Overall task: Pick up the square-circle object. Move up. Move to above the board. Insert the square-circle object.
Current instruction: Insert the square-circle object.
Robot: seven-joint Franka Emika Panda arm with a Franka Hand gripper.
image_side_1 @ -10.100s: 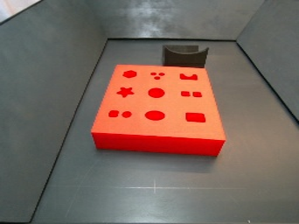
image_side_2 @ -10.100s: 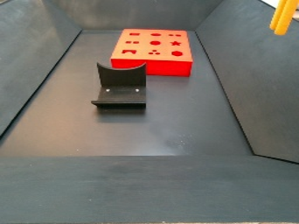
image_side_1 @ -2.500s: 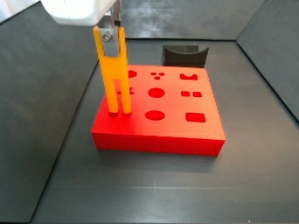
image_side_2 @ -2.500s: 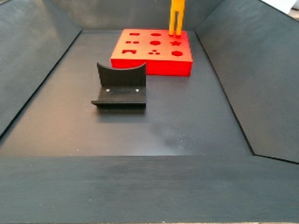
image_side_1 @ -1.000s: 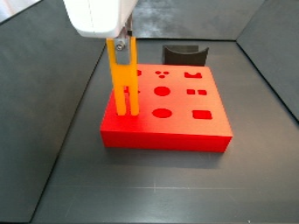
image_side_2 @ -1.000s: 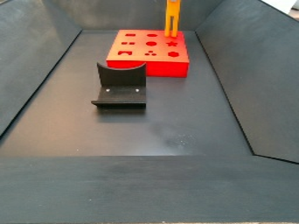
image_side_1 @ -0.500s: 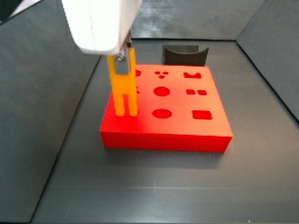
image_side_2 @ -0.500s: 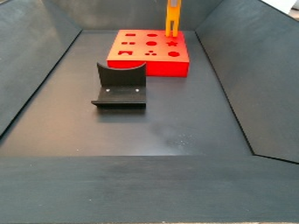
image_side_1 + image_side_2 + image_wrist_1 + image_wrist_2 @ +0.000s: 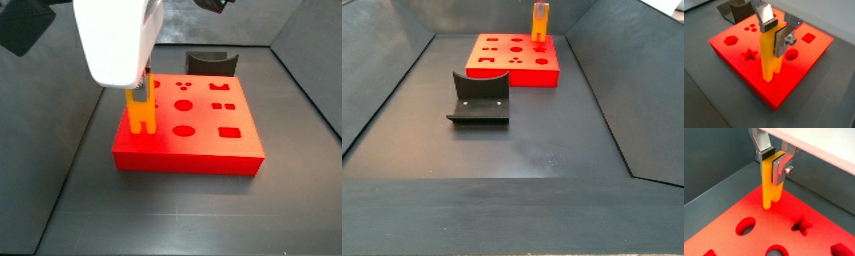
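The gripper (image 9: 776, 31) is clamped on the square-circle object (image 9: 768, 55), its silver finger plates pressed flat against the top of the yellow-orange piece in both wrist views; one dark-padded finger (image 9: 784, 163) sits against a face of the piece and the other (image 9: 764, 150) against the opposite face. The piece hangs upright (prongs pointing down) over the board (image 9: 794, 75); in a wrist view the prong tips (image 9: 769, 78) reach the red top surface near one edge, though whether they are seated in holes or only touching the surface I cannot tell.

In a side view the gripper (image 9: 139, 82) shows just under the arm's broad white body; the square-circle object (image 9: 140, 113) stands below it at about 9 o'clock on the board (image 9: 201, 150), its prongs meeting the red surface close to that edge; the circle, square and dot holes lie toward 3 o'clock of it. The fixture (image 9: 211, 63) stands on the grey floor behind the board at 12 o'clock, apart from it.

In a side view from the opposite end, the square-circle object (image 9: 540, 23) rises from the board (image 9: 502, 62) at its far 1 o'clock corner; the fixture (image 9: 478, 98) sits nearer the camera, at roughly 7 o'clock from the board, clear of it.
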